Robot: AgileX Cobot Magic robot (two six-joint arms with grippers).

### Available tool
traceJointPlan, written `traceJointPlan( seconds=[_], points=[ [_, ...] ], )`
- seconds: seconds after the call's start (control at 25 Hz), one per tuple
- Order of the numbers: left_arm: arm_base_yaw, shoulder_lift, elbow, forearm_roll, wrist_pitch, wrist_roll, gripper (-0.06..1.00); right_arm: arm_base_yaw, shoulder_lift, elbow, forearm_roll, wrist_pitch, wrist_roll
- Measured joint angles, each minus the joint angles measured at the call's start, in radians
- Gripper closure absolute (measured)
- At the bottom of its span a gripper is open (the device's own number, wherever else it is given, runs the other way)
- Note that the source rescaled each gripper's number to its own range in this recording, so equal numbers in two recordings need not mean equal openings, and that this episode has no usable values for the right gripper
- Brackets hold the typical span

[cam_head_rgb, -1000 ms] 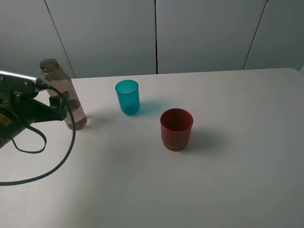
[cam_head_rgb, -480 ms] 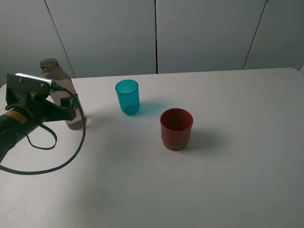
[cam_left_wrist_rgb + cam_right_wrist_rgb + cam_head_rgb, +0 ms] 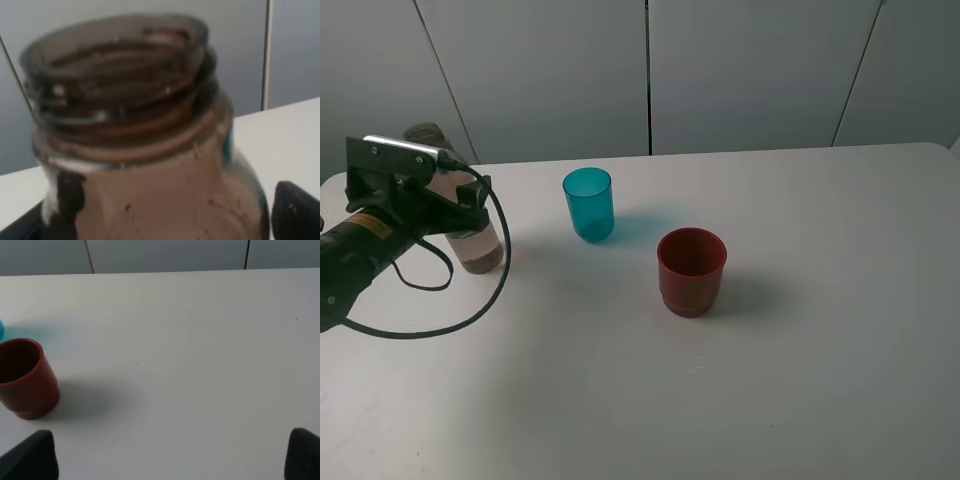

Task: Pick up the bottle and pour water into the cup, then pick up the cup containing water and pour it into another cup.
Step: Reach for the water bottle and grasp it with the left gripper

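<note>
White table, upright bottle, neck skyward, between parted jaws of left gripper; right gripper spread, empty

This looks like a robotics laboratory or a test station. A plain white surface stands in front of smooth grey wall panels with thin dark seams. A black robot arm with a yellow label and a loose black cable reaches over the surface from one side.
</note>
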Motion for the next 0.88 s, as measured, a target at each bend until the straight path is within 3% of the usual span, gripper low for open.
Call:
traceJointPlan(
  seconds=[0.8,0.84,0.88],
  points=[
    [0.000,0.091,-0.068,0.008,0.002,0.000,-0.02,0.000,0.000,0.000,0.000,0.000,0.000],
    [0.000,0.091,-0.068,0.008,0.002,0.000,0.00,0.000,0.000,0.000,0.000,0.000,0.000],
    [0.000,0.091,-0.068,0.008,0.002,0.000,0.15,0.000,0.000,0.000,0.000,0.000,0.000]
  ],
)
